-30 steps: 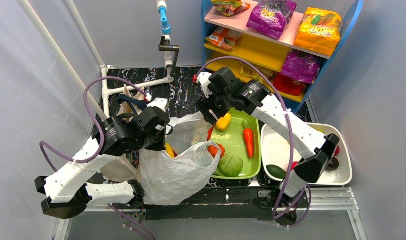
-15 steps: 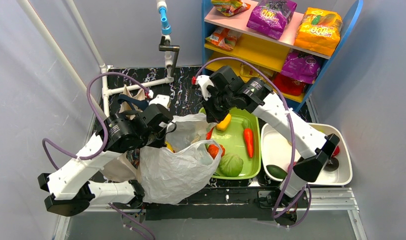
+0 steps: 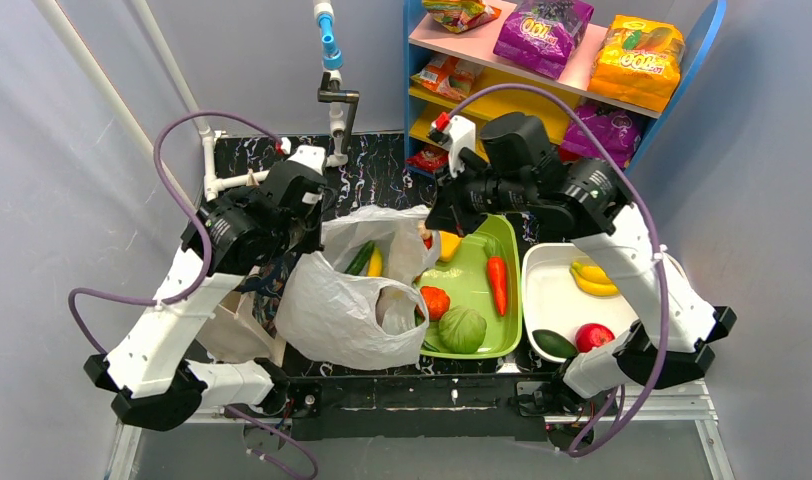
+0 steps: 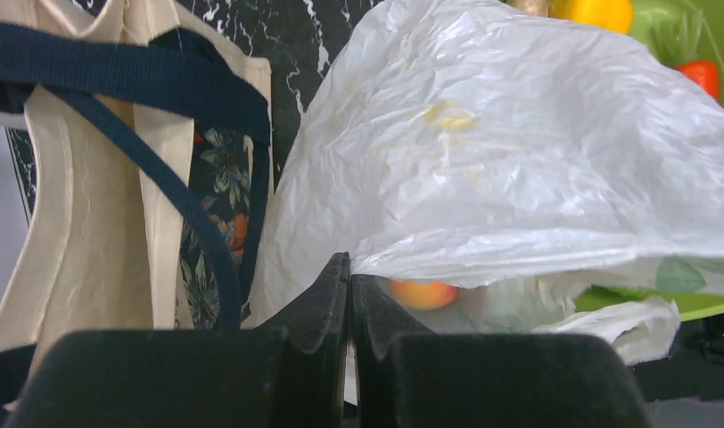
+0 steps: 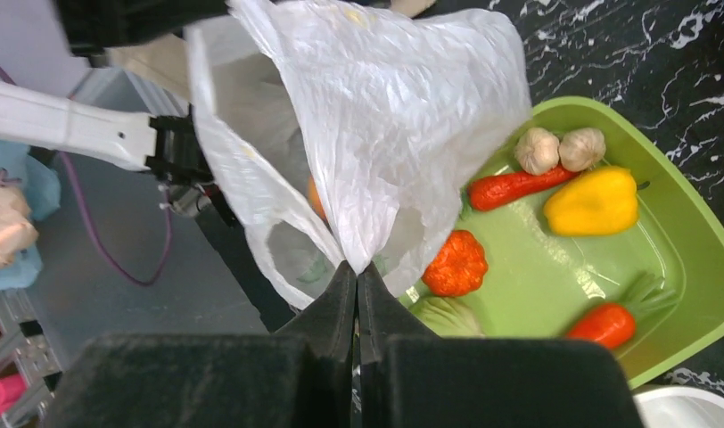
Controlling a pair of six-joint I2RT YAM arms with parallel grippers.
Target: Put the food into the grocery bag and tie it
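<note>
With the left hand (image 4: 350, 269) and right hand (image 5: 357, 273) each clamped shut on the rim of the grocery bag (image 3: 332, 315), which sits on the table (image 3: 367, 170) beside the green tray (image 3: 470, 282), I'd draw both sides together evenly so nothing spills.

Grocery bag (image 3: 342, 310) sits centre-front on table (image 3: 367, 170); cucumber (image 3: 360, 258) & banana (image 3: 376, 262) inside. Tote bag (image 3: 232, 335) just L of it. Tray (image 3: 472, 275) touching its R side, w/ carrot (image 3: 497, 284), cabbage (image 3: 462, 328) in it. Tub (image 3: 547, 290) R of tray, bananas (image 3: 592, 278) + apple (image 3: 594, 337) inside. Shelf (image 3: 587, 70) behind, back R, snack packets (image 3: 542, 35) on it.
</note>
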